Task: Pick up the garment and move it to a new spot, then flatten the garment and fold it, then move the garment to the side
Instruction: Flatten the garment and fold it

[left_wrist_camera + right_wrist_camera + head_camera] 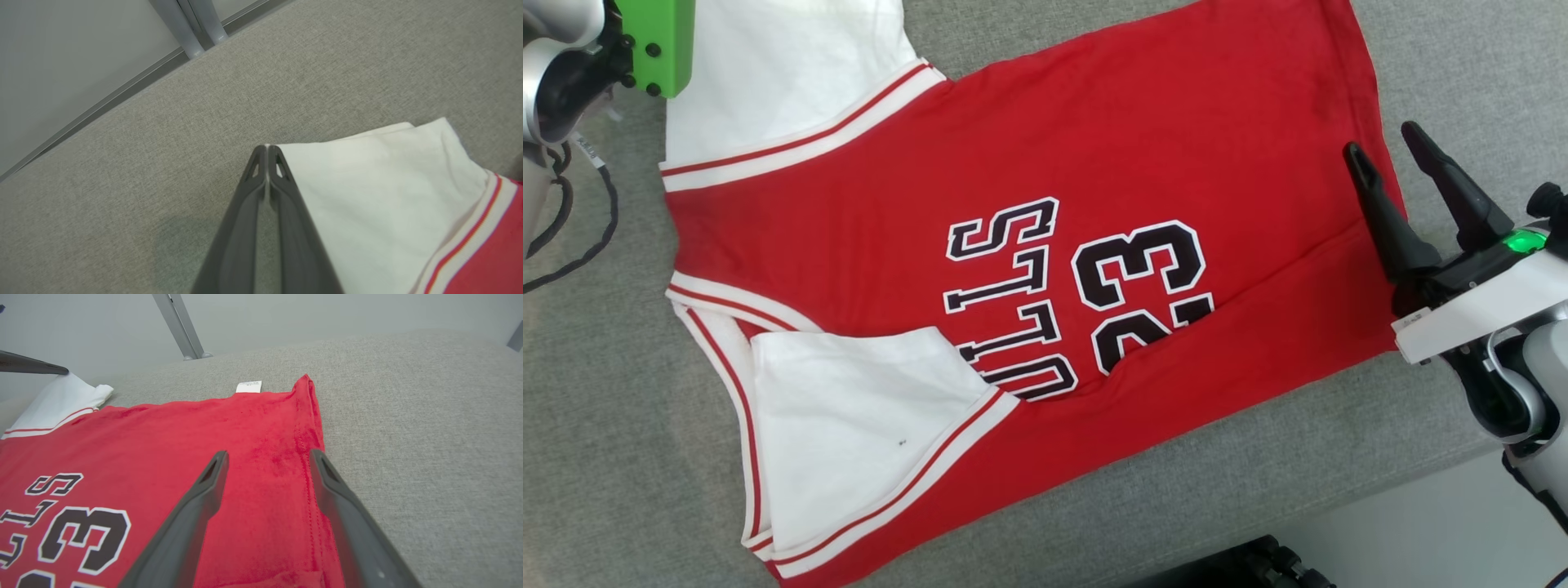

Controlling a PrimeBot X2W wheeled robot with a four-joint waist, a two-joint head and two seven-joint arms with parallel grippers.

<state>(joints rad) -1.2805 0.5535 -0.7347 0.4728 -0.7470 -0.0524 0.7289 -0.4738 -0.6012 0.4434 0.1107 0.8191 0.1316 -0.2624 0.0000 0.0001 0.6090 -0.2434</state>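
So the left claw (266, 153) has its fingers pressed together right at the corner of the jersey's (1094, 147) white sleeve. A thin sliver of white pokes out between the tips, so it looks like it's pinching that corner. From that claw, the white fabric spreads off to one side of the fingers, with bare gray surface (605, 408) on the other side and ahead.

The right claw (268, 455) is at the opposite end with its fingers wide apart and nothing between them. It sits over the bottom hem, with the stitched hem line running up between the two fingers. One finger is over red cloth and the other is over the surface just past the edge. I honestly can't tell if it's touching the fabric.

Writing: big "23" and next to it "ULLS". The first letter is hidden under a white sleeve flopped over the chest. There's a little white tag (249, 386) sticking out past the far edge, ahead of the right claw, but the print is too small to read.

Looks-wise it's a red body with white sleeves, white trim with a thin red stripe, and black lettering outlined in white. It's got one long side folded in over the front, with the flap covering part of the "2".
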